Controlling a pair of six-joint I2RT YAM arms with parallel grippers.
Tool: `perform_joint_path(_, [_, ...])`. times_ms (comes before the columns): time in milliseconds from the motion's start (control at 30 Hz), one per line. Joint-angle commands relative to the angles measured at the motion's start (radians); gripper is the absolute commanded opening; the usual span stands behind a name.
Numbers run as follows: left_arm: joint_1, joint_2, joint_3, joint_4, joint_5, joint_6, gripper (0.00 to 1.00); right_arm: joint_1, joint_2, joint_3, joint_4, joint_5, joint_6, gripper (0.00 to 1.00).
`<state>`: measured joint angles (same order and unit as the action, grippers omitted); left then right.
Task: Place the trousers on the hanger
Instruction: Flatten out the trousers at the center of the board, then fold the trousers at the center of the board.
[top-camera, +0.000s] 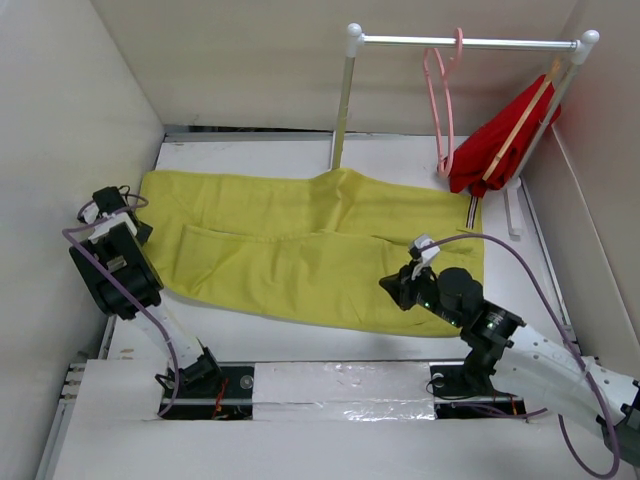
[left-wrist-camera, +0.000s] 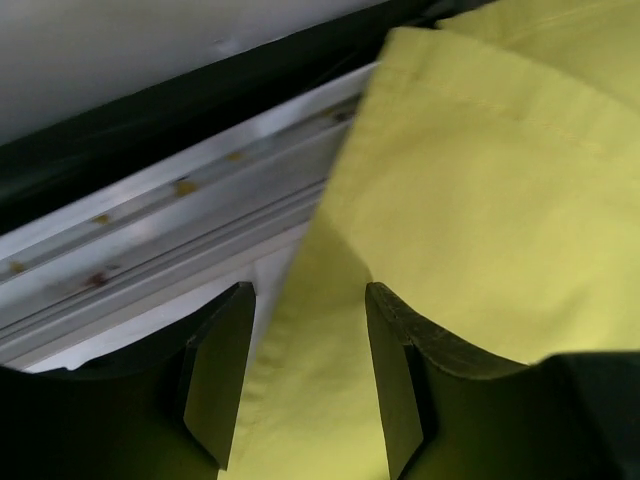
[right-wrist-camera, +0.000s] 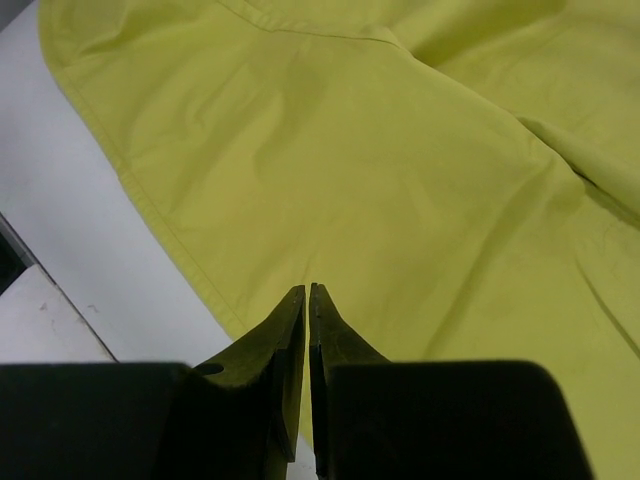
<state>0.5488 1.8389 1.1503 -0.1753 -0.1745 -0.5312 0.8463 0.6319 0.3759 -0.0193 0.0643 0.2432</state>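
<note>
I see the trousers (top-camera: 300, 250) spread flat across the middle of the table (top-camera: 250, 155), reaching from its left edge nearly to its right. The hanger (top-camera: 443, 110) hangs from the rail (top-camera: 470, 42) at the back right corner, beside a red garment (top-camera: 490, 150). My left gripper (left-wrist-camera: 305, 300) stands open over the trousers' left end, gripping nothing. My right gripper (right-wrist-camera: 307, 292) is all but closed in the air above the trousers' right part; I see no cloth pinched.
</note>
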Motion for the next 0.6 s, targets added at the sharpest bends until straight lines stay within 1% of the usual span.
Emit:
perform_joint_path(0, [-0.007,0.022,0.037,0.026,0.047,0.014,0.46,0.011,0.015,0.055,0.022,0.025,0.008,0.12])
perform_joint_path(33, [-0.007,0.032,0.04,0.026,0.058,0.016,0.45,0.011,0.018,0.057,0.022,0.025,0.008,0.13])
perform_joint_path(100, [-0.007,0.056,0.048,0.028,0.075,0.017,0.41,0.011,0.032,0.058,0.031,0.026,0.013,0.13])
perform_joint_path(133, [-0.007,0.062,0.048,0.027,0.079,0.013,0.38,0.011,0.037,0.06,0.035,0.028,0.015,0.13])
perform_joint_path(200, [-0.007,0.063,0.04,0.031,0.086,0.01,0.28,0.02,0.045,0.061,0.05,0.032,0.021,0.13])
perform_joint_path(233, [-0.007,0.06,0.037,0.031,0.084,0.008,0.21,0.02,0.046,0.061,0.054,0.038,0.022,0.13])
perform_joint_path(267, [-0.007,0.048,0.034,0.034,0.081,0.004,0.05,0.02,0.048,0.063,0.058,0.043,0.022,0.14])
perform_joint_path(300, [-0.007,0.042,0.028,0.034,0.079,0.002,0.0,0.02,0.046,0.064,0.055,0.052,0.024,0.14])
perform_joint_path(400, [-0.007,-0.029,0.006,0.031,0.072,-0.032,0.0,0.02,0.046,0.066,0.033,0.087,0.042,0.16])
perform_joint_path(533, [-0.079,-0.225,-0.05,0.06,0.076,-0.101,0.0,0.02,0.046,0.055,-0.07,0.288,0.12,0.41])
perform_joint_path(567, [-0.102,-0.319,-0.061,0.074,0.073,-0.111,0.0,0.02,0.04,0.052,-0.086,0.357,0.142,0.53])
